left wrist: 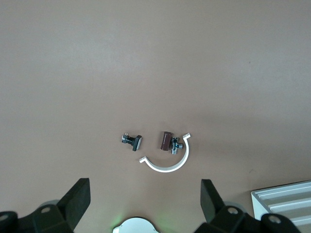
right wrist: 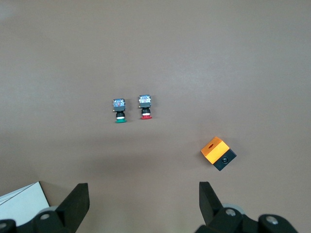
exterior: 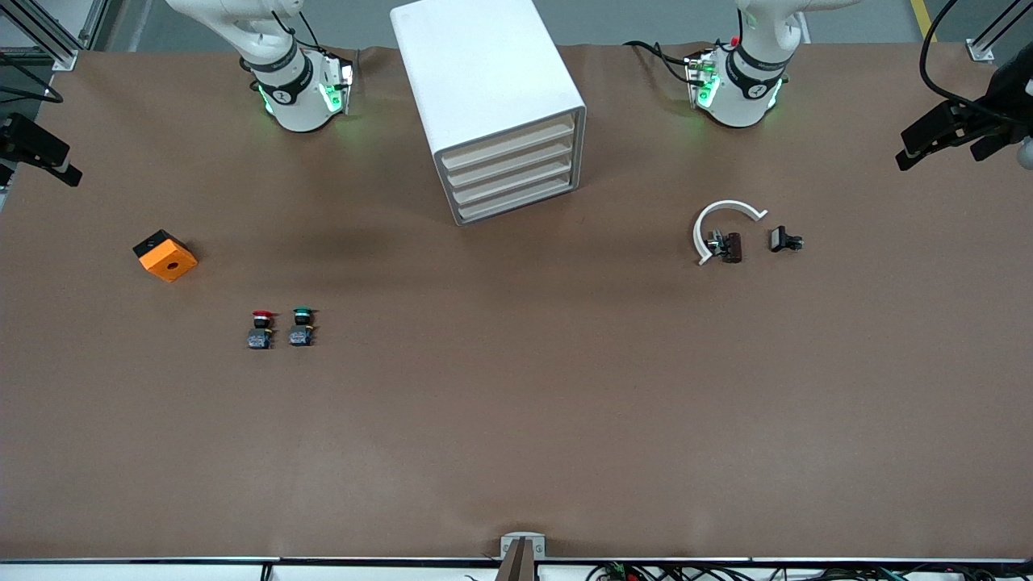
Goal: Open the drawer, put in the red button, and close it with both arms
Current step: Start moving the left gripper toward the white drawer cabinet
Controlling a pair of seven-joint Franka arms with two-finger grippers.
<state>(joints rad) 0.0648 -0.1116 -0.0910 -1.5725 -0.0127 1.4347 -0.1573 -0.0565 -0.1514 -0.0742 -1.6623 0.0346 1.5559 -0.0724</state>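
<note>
The red button (exterior: 260, 328) lies on the brown table toward the right arm's end, beside a green-capped button (exterior: 302, 326); the right wrist view shows the red button (right wrist: 145, 107) too. The white drawer cabinet (exterior: 484, 81) stands between the two arms' bases, and its stacked drawers (exterior: 510, 158) are all shut. My right gripper (right wrist: 144, 204) hangs open and empty high over the table by its base, well away from the buttons. Open and empty as well, my left gripper (left wrist: 146, 201) hangs high by its own base.
An orange and black box (exterior: 165, 255) lies toward the right arm's end. Toward the left arm's end are a white open ring (exterior: 726, 204), a brown part (exterior: 731, 247) and a small black part (exterior: 784, 240). My grippers hang at both table ends.
</note>
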